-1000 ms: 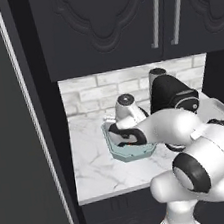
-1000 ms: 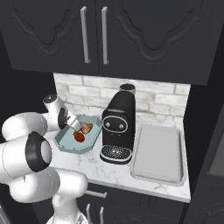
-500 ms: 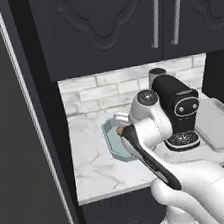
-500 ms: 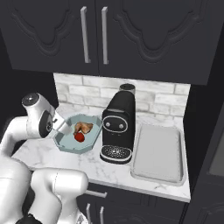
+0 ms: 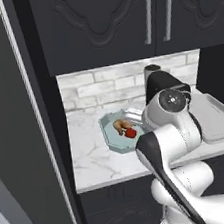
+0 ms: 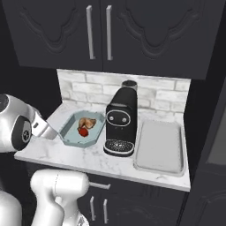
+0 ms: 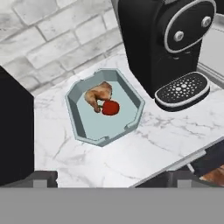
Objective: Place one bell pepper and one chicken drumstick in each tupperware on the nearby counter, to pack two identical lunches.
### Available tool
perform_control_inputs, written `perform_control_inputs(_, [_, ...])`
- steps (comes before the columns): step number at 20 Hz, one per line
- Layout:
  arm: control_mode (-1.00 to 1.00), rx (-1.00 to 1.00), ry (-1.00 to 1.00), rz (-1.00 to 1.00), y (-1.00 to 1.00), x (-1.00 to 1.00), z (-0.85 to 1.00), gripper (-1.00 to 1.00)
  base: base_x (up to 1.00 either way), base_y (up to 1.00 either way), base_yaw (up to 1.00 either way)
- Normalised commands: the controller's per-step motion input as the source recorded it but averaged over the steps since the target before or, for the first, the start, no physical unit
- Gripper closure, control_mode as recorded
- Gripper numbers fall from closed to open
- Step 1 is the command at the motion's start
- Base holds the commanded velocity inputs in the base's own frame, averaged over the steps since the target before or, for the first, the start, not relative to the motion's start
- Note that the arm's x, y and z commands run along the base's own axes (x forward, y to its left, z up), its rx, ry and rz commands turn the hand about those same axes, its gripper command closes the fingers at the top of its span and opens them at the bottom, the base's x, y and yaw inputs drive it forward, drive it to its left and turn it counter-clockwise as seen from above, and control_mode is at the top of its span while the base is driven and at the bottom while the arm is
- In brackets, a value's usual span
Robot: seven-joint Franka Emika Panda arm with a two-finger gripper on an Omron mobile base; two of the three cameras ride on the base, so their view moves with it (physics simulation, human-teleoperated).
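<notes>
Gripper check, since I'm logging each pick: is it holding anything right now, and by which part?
Nothing is held. The gripper is open and empty above the counter; the bell pepper and chicken drumstick lie in the teal tupperware.

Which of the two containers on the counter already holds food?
The pale teal octagonal tupperware, left of the coffee machine: it holds a drumstick and a red pepper. The grey rectangular one holds nothing.

Arm folded high, elbow forward — gripper (image 7: pixel 107 177) wide open, empty, angled down.
</notes>
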Motion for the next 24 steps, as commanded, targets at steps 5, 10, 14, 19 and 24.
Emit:
perform_control_inputs(5, [1.0,0.0,0.0,0.0,0.0,0.0,0.0,-1.0,-1.0,0.0,-0.07])
perform_control_inputs(10, [1.0,0.0,0.0,0.0,0.0,0.0,0.0,-1.0,-1.0,0.08,-0.11])
perform_control_inputs(14, [1.0,0.0,0.0,0.0,0.0,0.0,0.0,-1.0,-1.0,0.44,-0.19])
perform_control_inputs(19, [1.0,0.0,0.0,0.0,0.0,0.0,0.0,-1.0,-1.0,0.58,-0.36])
perform_control_inputs(24, [1.0,0.0,0.0,0.0,0.0,0.0,0.0,-1.0,-1.0,0.68,-0.28])
